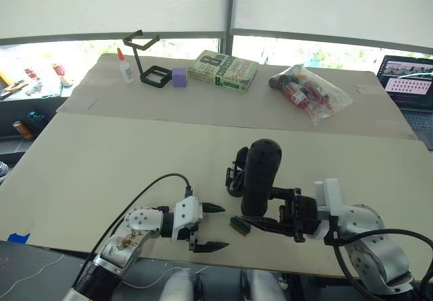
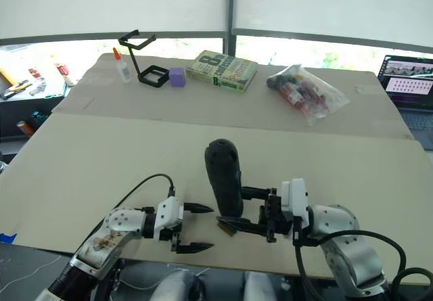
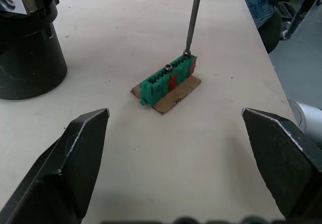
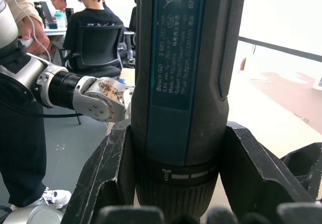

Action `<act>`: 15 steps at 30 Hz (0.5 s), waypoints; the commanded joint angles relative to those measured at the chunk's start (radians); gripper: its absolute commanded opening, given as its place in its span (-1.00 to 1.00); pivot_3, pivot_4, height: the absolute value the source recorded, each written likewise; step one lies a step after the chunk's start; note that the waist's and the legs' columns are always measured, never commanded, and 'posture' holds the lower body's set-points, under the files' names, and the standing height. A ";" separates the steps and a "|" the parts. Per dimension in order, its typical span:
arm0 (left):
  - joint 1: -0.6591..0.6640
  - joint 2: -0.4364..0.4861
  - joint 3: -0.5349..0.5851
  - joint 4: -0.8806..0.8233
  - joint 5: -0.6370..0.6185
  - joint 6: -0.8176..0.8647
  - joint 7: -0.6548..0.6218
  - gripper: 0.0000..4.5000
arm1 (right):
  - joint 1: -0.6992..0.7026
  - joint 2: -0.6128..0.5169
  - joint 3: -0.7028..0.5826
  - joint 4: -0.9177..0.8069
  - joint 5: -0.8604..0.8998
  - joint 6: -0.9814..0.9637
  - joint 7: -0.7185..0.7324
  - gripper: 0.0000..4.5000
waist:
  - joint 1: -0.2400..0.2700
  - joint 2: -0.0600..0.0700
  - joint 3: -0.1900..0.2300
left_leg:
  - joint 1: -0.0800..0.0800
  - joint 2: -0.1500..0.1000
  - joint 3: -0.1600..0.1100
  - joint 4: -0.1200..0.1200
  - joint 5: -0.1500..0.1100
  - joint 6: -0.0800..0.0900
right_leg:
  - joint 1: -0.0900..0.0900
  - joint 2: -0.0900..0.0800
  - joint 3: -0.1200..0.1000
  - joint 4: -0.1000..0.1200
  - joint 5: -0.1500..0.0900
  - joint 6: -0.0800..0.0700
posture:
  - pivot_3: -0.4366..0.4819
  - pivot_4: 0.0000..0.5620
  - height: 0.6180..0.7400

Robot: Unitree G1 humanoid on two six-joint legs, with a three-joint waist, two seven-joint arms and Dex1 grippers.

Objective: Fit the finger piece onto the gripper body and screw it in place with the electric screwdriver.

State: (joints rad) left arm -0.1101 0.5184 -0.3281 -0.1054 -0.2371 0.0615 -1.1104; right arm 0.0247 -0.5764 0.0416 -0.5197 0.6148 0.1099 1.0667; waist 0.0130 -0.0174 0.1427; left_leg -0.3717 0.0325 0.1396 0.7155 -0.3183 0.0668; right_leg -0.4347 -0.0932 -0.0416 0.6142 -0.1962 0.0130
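Observation:
My right gripper (image 1: 262, 210) is shut on the electric screwdriver (image 1: 260, 174), a thick black cylinder held upright with its rounded end up; the right wrist view has its label (image 4: 181, 83) between the fingers (image 4: 100, 183). Its thin metal bit (image 3: 191, 17) comes down onto a screw at one end of a small green-and-brown block (image 3: 168, 78) lying on the table. The gripper body (image 1: 236, 172) stands just behind the screwdriver, its round black base (image 3: 25, 58) beside the block. My left gripper (image 1: 206, 226) is open, left of the block, with nothing in it. The finger piece is out of view.
Along the back of the table stand a black wire-frame stand (image 1: 145, 57), a glue bottle (image 1: 125, 67), a purple cube (image 1: 179, 76), a book (image 1: 223, 70) and a plastic bag of items (image 1: 308, 91). A laptop (image 1: 406, 78) sits far right. People sit beyond the table (image 4: 95, 38).

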 commanded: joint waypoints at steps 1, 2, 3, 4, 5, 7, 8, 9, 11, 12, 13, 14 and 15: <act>0.008 -0.003 -0.004 -0.005 0.000 0.007 0.003 1.00 | -0.003 -0.002 -0.034 -0.047 0.049 -0.004 0.001 -0.14 | 0.000 0.000 0.000 | 0.000 0.000 0.000 0.000 0.000 0.000 | 0.000 0.000 0.000 0.000 0.000 0.000 | -0.05 -0.47 1.00; 0.008 -0.003 -0.004 -0.005 0.000 0.007 0.002 1.00 | -0.002 -0.002 -0.034 -0.048 0.050 -0.004 0.002 -0.14 | 0.000 0.000 0.000 | 0.000 0.000 0.000 0.000 0.000 0.000 | 0.000 0.000 0.000 0.000 0.000 0.000 | -0.05 -0.47 1.00; 0.008 -0.002 -0.004 -0.005 0.001 0.007 0.002 1.00 | -0.001 -0.002 -0.035 -0.048 0.051 -0.004 0.002 -0.14 | 0.000 0.000 0.000 | 0.000 0.000 0.000 0.000 0.000 0.000 | 0.000 0.000 0.000 0.000 0.000 0.000 | -0.05 -0.47 1.00; 0.008 -0.002 -0.004 -0.005 0.001 0.007 0.002 1.00 | -0.001 -0.002 -0.036 -0.048 0.051 -0.004 0.002 -0.14 | 0.000 0.000 0.000 | 0.000 0.000 0.000 0.000 0.000 0.000 | 0.000 0.000 0.000 0.000 0.000 0.000 | -0.05 -0.47 1.00; 0.007 -0.002 -0.004 -0.004 0.001 0.007 0.002 1.00 | -0.002 -0.003 -0.036 -0.047 0.052 -0.003 0.003 -0.14 | 0.000 0.000 0.000 | 0.000 0.000 0.000 0.000 0.000 0.000 | 0.000 0.000 0.000 0.000 0.000 0.000 | -0.05 -0.47 1.00; 0.006 -0.003 -0.003 -0.003 0.000 0.007 0.002 1.00 | -0.004 -0.005 -0.038 -0.046 0.054 -0.003 0.004 -0.14 | 0.000 0.000 0.000 | 0.000 0.000 0.000 0.000 0.000 0.000 | 0.000 0.000 0.000 0.000 0.000 0.000 | -0.05 -0.47 1.00; 0.006 -0.003 -0.003 -0.003 0.000 0.007 0.001 1.00 | -0.004 -0.006 -0.039 -0.045 0.055 -0.003 0.005 -0.14 | 0.000 0.000 0.000 | 0.000 0.000 0.000 0.000 0.000 0.000 | 0.000 0.000 0.000 0.000 0.000 0.000 | -0.05 -0.47 1.00; 0.006 -0.003 -0.003 -0.003 0.000 0.007 0.001 1.00 | -0.004 -0.006 -0.039 -0.045 0.056 -0.002 0.005 -0.14 | 0.000 0.000 0.000 | 0.000 0.000 0.000 0.000 0.000 0.000 | 0.000 0.000 0.000 0.000 0.000 0.000 | -0.05 -0.47 1.00; 0.006 -0.003 -0.003 -0.004 -0.001 0.008 0.001 1.00 | -0.004 -0.007 -0.039 -0.045 0.056 -0.001 0.005 -0.14 | 0.000 0.000 0.000 | 0.000 0.000 0.000 0.000 0.000 0.000 | 0.000 0.000 0.000 0.000 0.000 0.000 | -0.05 -0.47 1.00; 0.007 -0.003 -0.003 -0.005 -0.001 0.008 0.001 1.00 | -0.004 -0.007 -0.040 -0.046 0.057 0.000 0.005 -0.14 | 0.000 0.000 0.000 | 0.000 0.000 0.000 0.000 0.000 0.000 | 0.000 0.000 0.000 0.000 0.000 0.000 | -0.05 -0.47 1.00; 0.007 -0.003 -0.002 -0.005 -0.002 0.008 0.001 1.00 | -0.004 -0.007 -0.040 -0.047 0.058 0.001 0.004 -0.14 | 0.000 0.000 0.000 | 0.000 0.000 0.000 0.000 0.000 0.000 | 0.000 0.000 0.000 0.000 0.000 0.000 | -0.05 -0.47 1.00; 0.007 -0.002 -0.002 -0.006 -0.002 0.008 0.001 1.00 | -0.005 -0.010 -0.043 -0.051 0.063 0.004 0.004 -0.14 | 0.000 0.000 0.000 | 0.000 0.000 0.000 0.000 0.000 0.000 | 0.000 0.000 0.000 0.000 0.000 0.000 | -0.05 -0.47 1.00; 0.008 -0.002 -0.002 -0.006 -0.002 0.008 0.002 1.00 | -0.004 -0.011 -0.045 -0.054 0.066 0.006 0.004 -0.14 | 0.000 0.000 0.000 | 0.000 0.000 0.000 0.000 0.000 0.000 | 0.000 0.000 0.000 0.000 0.000 0.000 | -0.05 -0.47 1.00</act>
State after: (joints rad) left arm -0.1101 0.5184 -0.3273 -0.1063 -0.2377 0.0648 -1.1104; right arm 0.0257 -0.5776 0.0290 -0.5202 0.6367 0.1169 1.0682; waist 0.0130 -0.0174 0.1427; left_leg -0.3717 0.0325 0.1396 0.7153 -0.3185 0.0671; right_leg -0.4348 -0.0933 -0.0416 0.6141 -0.1963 0.0128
